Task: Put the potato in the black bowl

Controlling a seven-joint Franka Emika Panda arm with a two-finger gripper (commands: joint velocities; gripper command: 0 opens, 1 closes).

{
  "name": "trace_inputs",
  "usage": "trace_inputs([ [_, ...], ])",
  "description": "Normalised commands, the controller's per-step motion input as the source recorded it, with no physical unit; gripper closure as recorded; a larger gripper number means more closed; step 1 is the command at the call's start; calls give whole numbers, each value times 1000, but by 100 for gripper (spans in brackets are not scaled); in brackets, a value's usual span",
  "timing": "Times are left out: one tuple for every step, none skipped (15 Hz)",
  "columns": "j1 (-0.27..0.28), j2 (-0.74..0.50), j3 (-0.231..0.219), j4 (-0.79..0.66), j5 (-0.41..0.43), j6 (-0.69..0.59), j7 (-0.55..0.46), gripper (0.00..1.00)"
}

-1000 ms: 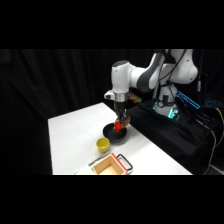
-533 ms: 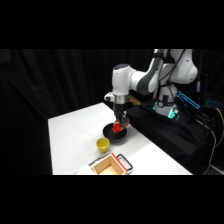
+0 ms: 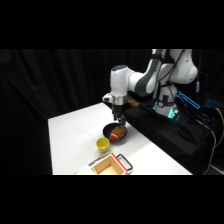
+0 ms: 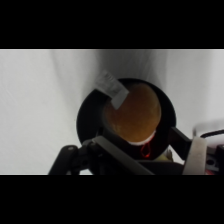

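Claw (image 3: 119, 118) hangs right over the bowl (image 3: 106, 133); I cannot tell whether it grips or has let go. The potato (image 3: 118, 133) lies down inside the bowl, lower than a second ago, while the claw has barely shifted. That suggests the drop is made or nearly so, leaving only release and retreat. The cup (image 3: 103, 145) stands just near-left of the bowl, and the box (image 3: 111, 164) nearer still. The bowl sits close to the right edge of the table (image 3: 75, 130). Straight up is the open way out.
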Motion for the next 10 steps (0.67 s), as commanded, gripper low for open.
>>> trace_inputs([
  [-14, 2, -30, 186, -141, -171, -39, 0],
  [-11, -36, -38, 207, -187, -259, -30, 0],
  [-12, -74, -37, 229, -191, -362, -33, 0],
  [-20, -101, -33, 257, -152, -456, -60, 0],
  [-25, -142, -22, 271, -100, -534, -99, 0],
  [-26, -163, -18, 267, -108, -559, -88, 0],
  [-27, -189, -12, 257, -99, -558, -90, 0],
  [-28, -196, -7, 237, -104, -515, -81, 0],
  [-32, -206, -3, 226, -93, -485, -84, 0],
  [-35, -197, 0, 219, -96, -461, -72, 0],
])
